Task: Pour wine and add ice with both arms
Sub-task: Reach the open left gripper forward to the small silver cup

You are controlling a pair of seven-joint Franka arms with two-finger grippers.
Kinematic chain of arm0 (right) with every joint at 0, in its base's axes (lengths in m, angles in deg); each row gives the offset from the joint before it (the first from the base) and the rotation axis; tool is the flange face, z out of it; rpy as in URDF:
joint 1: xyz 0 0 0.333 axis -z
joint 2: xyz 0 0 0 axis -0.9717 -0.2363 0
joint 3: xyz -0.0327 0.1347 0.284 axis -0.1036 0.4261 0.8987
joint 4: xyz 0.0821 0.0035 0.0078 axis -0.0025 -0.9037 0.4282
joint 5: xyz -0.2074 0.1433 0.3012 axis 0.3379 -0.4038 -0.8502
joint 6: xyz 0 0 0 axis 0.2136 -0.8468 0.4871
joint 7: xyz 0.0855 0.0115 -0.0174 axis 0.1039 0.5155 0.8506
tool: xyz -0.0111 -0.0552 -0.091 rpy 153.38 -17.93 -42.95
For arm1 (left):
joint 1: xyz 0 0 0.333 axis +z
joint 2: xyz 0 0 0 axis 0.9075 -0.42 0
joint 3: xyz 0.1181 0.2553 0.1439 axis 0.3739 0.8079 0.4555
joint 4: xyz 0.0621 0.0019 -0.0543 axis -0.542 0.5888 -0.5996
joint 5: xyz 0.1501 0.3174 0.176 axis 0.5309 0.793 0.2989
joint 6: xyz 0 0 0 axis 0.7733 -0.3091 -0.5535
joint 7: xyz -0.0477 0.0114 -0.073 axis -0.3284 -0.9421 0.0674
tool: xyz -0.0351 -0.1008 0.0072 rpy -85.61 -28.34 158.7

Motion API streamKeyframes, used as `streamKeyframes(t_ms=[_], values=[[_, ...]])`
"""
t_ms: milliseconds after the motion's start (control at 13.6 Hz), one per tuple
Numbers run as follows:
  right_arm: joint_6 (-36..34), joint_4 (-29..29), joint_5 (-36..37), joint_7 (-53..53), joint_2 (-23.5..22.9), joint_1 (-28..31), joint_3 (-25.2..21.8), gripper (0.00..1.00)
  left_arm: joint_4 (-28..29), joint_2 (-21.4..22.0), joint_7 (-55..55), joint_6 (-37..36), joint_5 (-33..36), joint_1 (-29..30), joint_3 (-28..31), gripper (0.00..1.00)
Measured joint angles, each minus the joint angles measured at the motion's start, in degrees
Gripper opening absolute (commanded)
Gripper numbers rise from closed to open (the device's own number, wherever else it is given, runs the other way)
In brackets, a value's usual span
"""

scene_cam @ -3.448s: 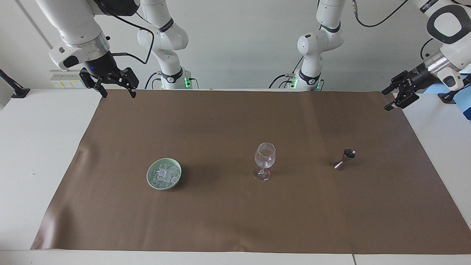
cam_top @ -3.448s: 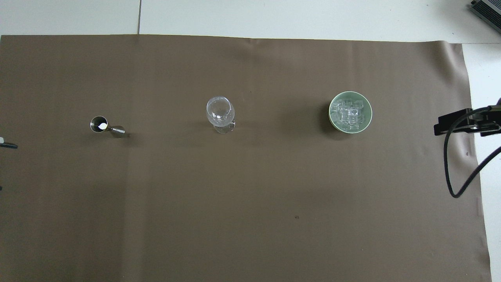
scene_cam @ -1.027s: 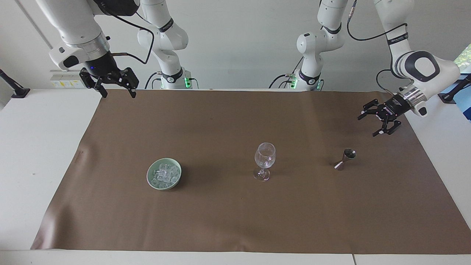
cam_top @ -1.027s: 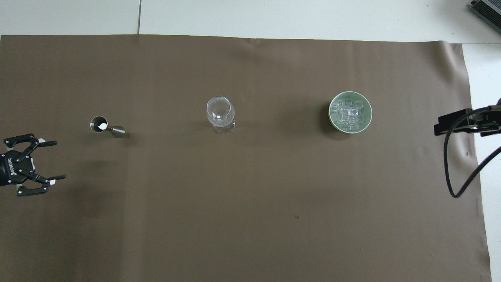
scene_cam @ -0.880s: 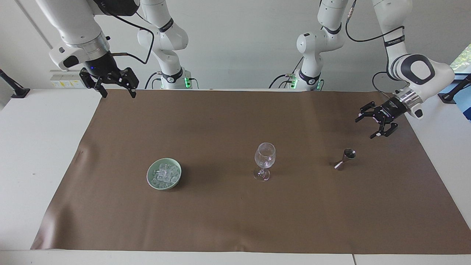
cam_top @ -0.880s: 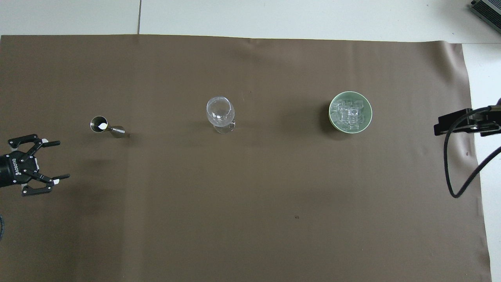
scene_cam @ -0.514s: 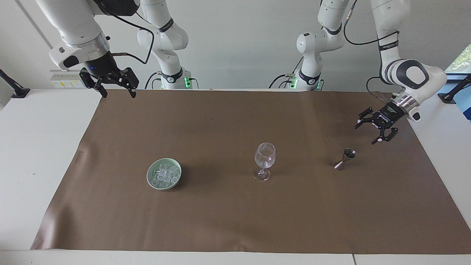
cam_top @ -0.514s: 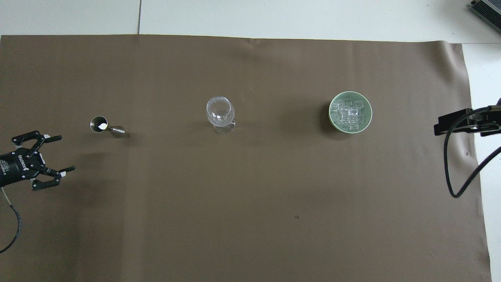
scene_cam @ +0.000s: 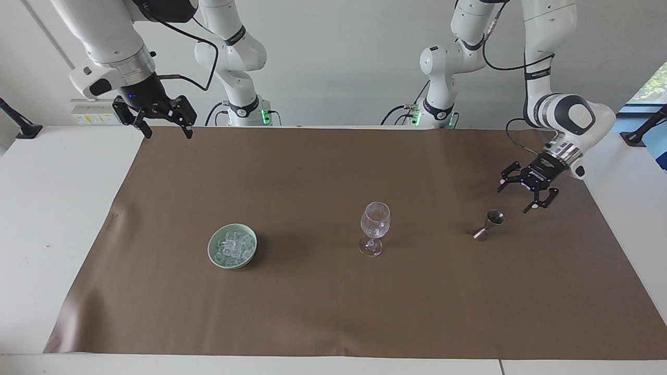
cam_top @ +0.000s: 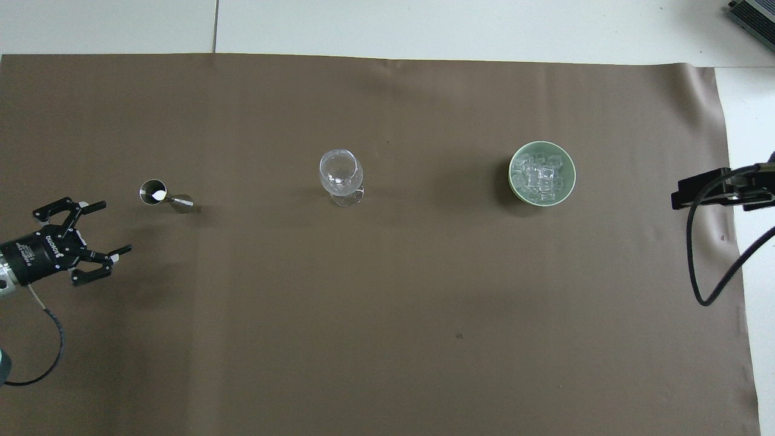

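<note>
A small dark metallic jigger [scene_cam: 488,225] stands on the brown mat; it also shows in the overhead view [cam_top: 164,197]. My left gripper [scene_cam: 513,200] is open and empty. It hangs low over the mat beside the jigger, toward the left arm's end, apart from it; the overhead view shows it too [cam_top: 115,226]. A clear stemmed glass [scene_cam: 375,226] stands mid-mat. Clear ice cubes [scene_cam: 233,246] fill a pale green bowl [scene_cam: 211,250] toward the right arm's end. My right gripper [scene_cam: 169,134] is open and waits high over the mat's corner near its base.
The brown mat [scene_cam: 312,172] covers most of the white table. In the overhead view, a black part of the right arm with a looping cable [cam_top: 702,266] shows at the mat's edge beside the bowl [cam_top: 511,181].
My left gripper has come in from the table's end, lower and closer to the jigger, with its fingers open. The right arm and the objects have not moved.
</note>
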Motion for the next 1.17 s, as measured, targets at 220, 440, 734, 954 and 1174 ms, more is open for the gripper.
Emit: streamKeyframes(t_ms=[220, 440, 734, 954, 1174], values=[[0.00, 0.00, 0.00, 0.00, 0.00, 0.00, 0.00, 1.00, 0.01, -1.18, 1.41, 0.00, -2.24, -0.11, -0.09, 1.00], [0.00, 0.00, 0.00, 0.00, 0.00, 0.00, 0.00, 1.00, 0.04, -2.89, 3.94, 0.00, -6.32, -0.14, -0.69, 1.00], [0.00, 0.00, 0.00, 0.00, 0.00, 0.00, 0.00, 1.00, 0.03, -4.57, 5.11, 0.13, -10.60, -0.35, -3.29, 1.00], [0.00, 0.00, 0.00, 0.00, 0.00, 0.00, 0.00, 1.00, -0.05, -5.17, 5.30, 0.49, -12.26, -0.81, -4.27, 1.00], [0.00, 0.00, 0.00, 0.00, 0.00, 0.00, 0.00, 1.00, -0.05, -5.59, 5.95, 2.14, -14.52, -0.87, -5.98, 1.00]])
